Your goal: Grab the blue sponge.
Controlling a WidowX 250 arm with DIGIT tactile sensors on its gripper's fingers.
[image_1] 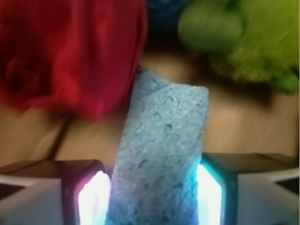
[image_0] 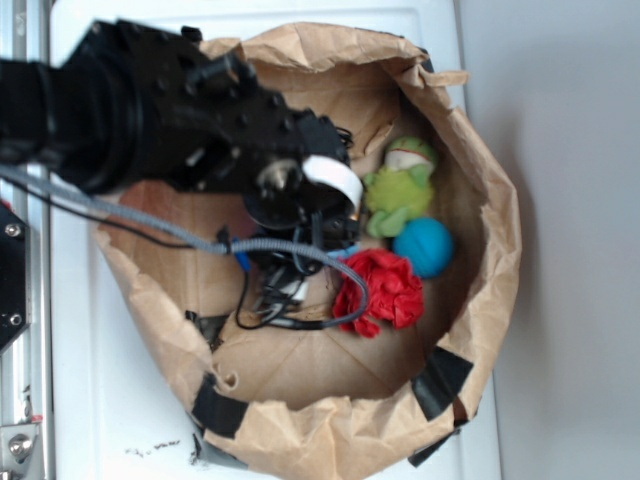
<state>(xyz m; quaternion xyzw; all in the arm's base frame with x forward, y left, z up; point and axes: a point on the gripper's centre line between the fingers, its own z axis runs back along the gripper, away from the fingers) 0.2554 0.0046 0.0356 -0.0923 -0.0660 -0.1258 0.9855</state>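
The blue sponge (image_1: 161,140), a light-blue porous block, lies lengthwise on the brown paper floor and runs straight in between my fingers. My gripper (image_1: 152,190) has both lit pads (image_1: 93,201) pressed against the sponge's long sides, so it is shut on it. In the exterior view the black arm reaches down into the paper bag and my gripper (image_0: 300,265) sits left of the red cloth; the sponge is hidden there under the arm and its cables.
A red cloth wad (image_0: 380,290) (image_1: 70,56) touches the sponge's far left corner. A teal-blue ball (image_0: 423,247) and a green plush toy (image_0: 400,190) (image_1: 243,42) lie beyond. The crumpled paper bag's walls (image_0: 490,230) ring everything.
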